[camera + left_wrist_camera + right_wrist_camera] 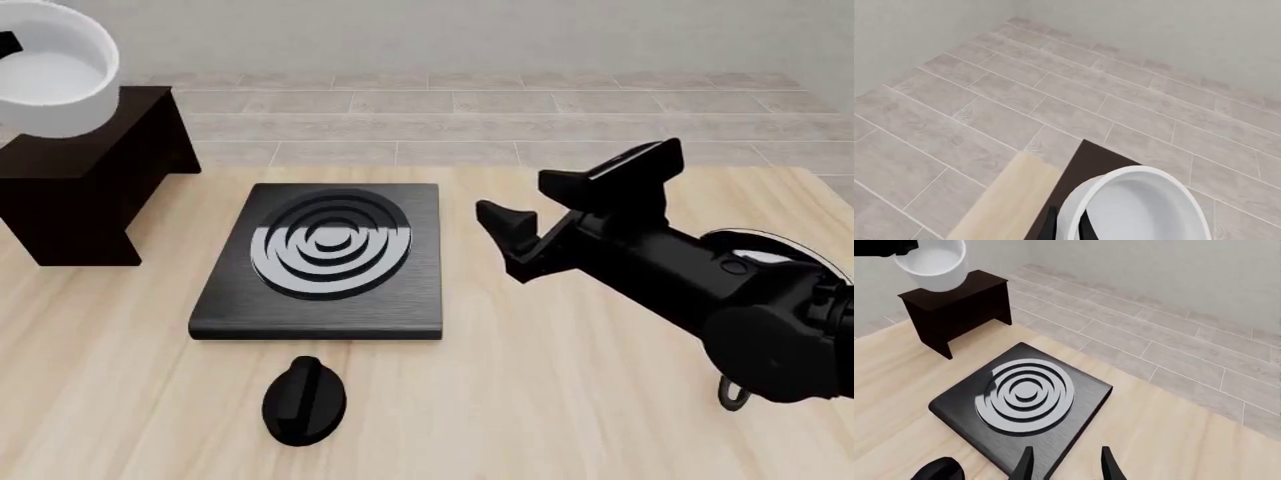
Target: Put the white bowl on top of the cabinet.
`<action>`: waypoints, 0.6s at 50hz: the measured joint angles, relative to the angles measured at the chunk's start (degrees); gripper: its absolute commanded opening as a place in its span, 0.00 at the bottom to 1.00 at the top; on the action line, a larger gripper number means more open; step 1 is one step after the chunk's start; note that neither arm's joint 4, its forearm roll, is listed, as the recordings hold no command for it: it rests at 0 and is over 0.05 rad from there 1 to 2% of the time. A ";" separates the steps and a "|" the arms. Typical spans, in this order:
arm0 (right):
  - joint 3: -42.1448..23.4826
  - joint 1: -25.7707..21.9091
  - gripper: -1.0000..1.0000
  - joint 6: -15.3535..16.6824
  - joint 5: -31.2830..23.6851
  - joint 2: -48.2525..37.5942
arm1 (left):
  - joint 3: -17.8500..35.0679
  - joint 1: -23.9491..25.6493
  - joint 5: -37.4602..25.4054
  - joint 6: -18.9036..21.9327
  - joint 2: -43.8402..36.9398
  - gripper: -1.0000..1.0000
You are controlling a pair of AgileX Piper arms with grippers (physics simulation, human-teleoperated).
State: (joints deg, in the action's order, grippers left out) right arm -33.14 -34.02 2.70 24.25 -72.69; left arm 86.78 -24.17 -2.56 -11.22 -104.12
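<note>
The white bowl [51,75] is sitting just over the flat top of the dark brown cabinet [87,180] at the table's [561,420] far left corner, with the left gripper's [1067,227] fingers clamped on its rim, though whether the bowl's base is touching the cabinet top cannot be told. The right gripper [534,215] is hanging with its fingers apart and empty above the table's right half, just beside the black stove plate [327,262], whose black knob [304,398] is lying near the table's front edge.
</note>
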 measured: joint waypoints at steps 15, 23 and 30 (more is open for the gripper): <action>0.33 0.20 1.00 -0.08 -0.02 0.28 | -0.26 -0.25 1.59 0.02 -2.86 0.00; 0.36 0.30 1.00 -0.05 -0.14 0.33 | -0.30 -0.32 2.25 -0.05 -4.10 0.00; 0.44 0.35 1.00 -0.07 -0.13 0.24 | -0.09 -0.67 2.87 0.08 -4.86 0.00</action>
State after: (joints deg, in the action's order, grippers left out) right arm -32.69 -33.67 2.63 24.12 -72.45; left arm 86.69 -24.84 0.31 -11.14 -108.99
